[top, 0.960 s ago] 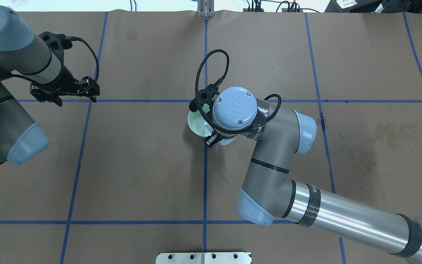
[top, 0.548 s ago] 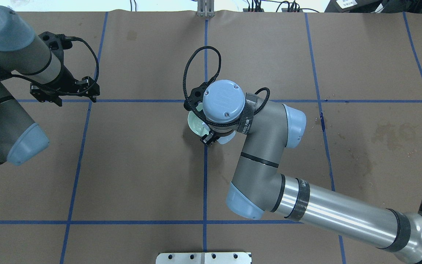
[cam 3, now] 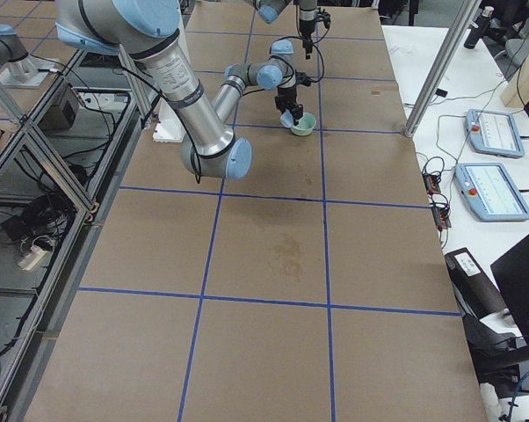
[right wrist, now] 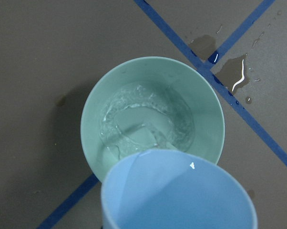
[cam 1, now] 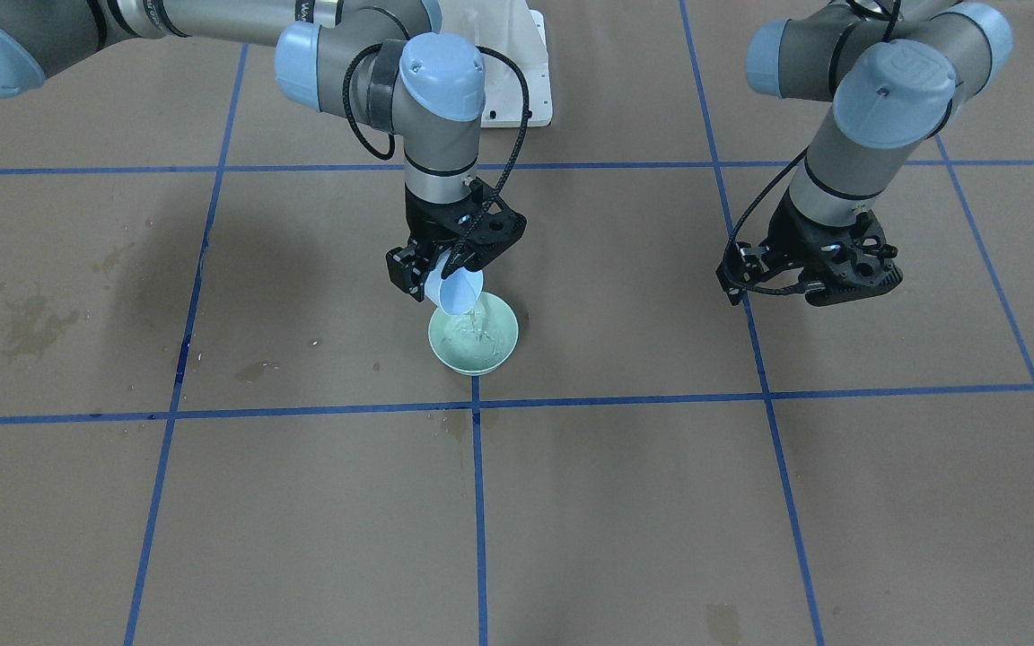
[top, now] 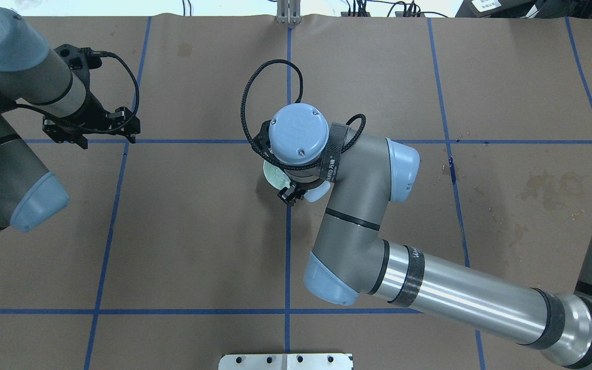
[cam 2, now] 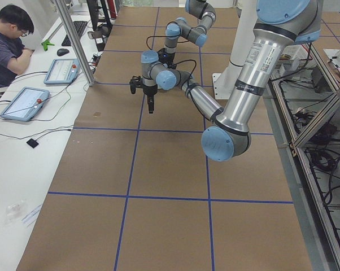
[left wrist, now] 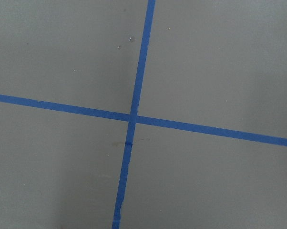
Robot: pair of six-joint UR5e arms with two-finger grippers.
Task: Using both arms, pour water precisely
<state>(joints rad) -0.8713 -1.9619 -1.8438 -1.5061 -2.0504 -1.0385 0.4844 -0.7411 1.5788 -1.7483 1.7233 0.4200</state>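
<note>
My right gripper is shut on a light-blue cup and holds it tilted over a mint-green bowl near the table's middle. A thin stream of water runs from the cup's lip into the bowl. In the right wrist view the cup fills the lower edge, and rippling water lies in the bowl. From overhead the right wrist covers most of the bowl. My left gripper is open and empty, hovering far off to the left over a tape crossing.
Brown paper with blue tape lines covers the table. A small spilled puddle lies on the paper just beside the bowl. Dark dried stains mark the right arm's side. A white pedestal stands at the robot's base.
My right wrist has swung left over the bowl, covering more of it, with the cup still in its grip. The left arm has not moved.
</note>
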